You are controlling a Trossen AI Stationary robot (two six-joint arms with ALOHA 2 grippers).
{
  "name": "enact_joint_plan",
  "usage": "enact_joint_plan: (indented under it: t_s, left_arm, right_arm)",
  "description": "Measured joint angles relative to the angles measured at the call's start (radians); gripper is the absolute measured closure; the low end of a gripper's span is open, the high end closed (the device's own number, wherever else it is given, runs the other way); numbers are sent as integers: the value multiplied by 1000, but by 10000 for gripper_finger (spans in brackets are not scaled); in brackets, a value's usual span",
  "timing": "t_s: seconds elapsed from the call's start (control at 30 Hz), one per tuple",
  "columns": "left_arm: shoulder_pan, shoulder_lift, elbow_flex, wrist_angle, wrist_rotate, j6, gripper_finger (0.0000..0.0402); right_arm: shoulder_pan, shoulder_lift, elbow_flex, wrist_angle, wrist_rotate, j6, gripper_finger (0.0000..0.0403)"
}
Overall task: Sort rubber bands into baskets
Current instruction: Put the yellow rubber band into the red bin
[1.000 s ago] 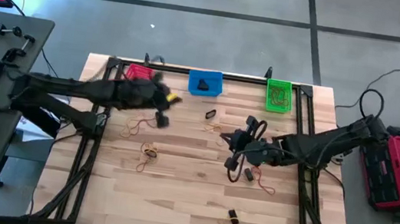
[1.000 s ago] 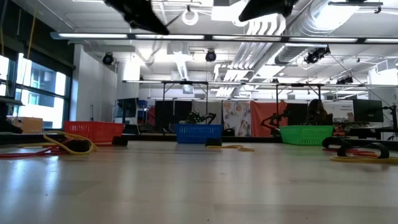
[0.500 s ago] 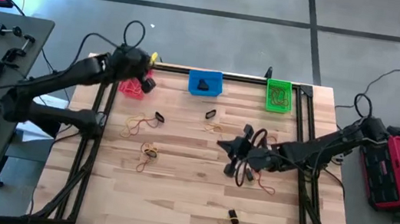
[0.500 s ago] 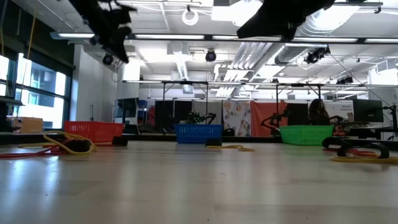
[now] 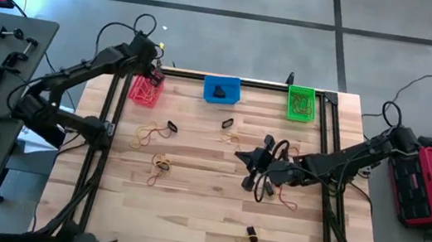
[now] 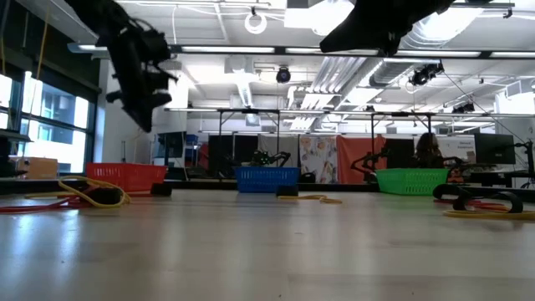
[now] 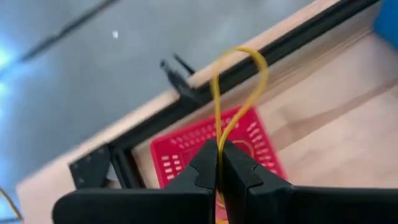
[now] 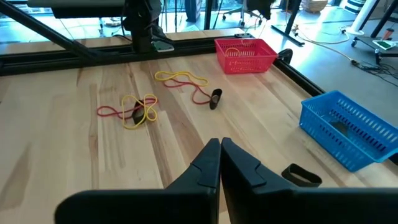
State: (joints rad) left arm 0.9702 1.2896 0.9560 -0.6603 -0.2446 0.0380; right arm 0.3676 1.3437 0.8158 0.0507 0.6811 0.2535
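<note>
The table (image 5: 188,209) is pale wood planks inside a black frame, seen whole only from above; the level view along its top shows instead the room behind, with ceiling lights and desks, and the three baskets in a row at the far edge.

The left arm reaches over the far left corner, its gripper (image 5: 154,71) above the red-pink basket (image 5: 145,92); only the left wrist view shows what it carries, a thin yellow band (image 7: 239,87) pinched between the closed fingers (image 7: 205,165), its loop standing up past the tips with the red mesh (image 7: 186,146) underneath; from above that band cannot be made out.

The right arm stretches in from the right edge to mid-table, its gripper (image 5: 253,169) closed with nothing visibly in it; its wrist view has the fingers (image 8: 208,165) pressed together over bare wood.

The blue basket (image 5: 221,89) sits mid far edge with something dark inside; the green basket (image 5: 301,102) is to its right, holding dark loops.

Loose bands lie scattered on the table: a yellow and red tangle (image 8: 134,110) with a black one in it; a yellow and red pair (image 8: 183,81) ending at a black band (image 8: 216,98); a flat black band (image 8: 301,175) just beside the blue basket in the right wrist view; another small cluster (image 5: 251,236) near the front edge.
</note>
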Motion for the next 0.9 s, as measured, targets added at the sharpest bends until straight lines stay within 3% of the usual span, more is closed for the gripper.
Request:
enact_joint_plan:
  t_s: [0.37, 0.57, 0.9]
  left_arm:
    - [67, 40, -128, 47, 133, -9, 401]
    - [63, 39, -129, 31, 139, -10, 400]
    - [49, 39, -129, -3, 138, 23, 352]
  right_arm:
    - [0, 0, 0, -1, 0, 8, 403]
    - [0, 0, 0, -1, 0, 8, 403]
    - [0, 0, 0, -1, 0, 8, 403]
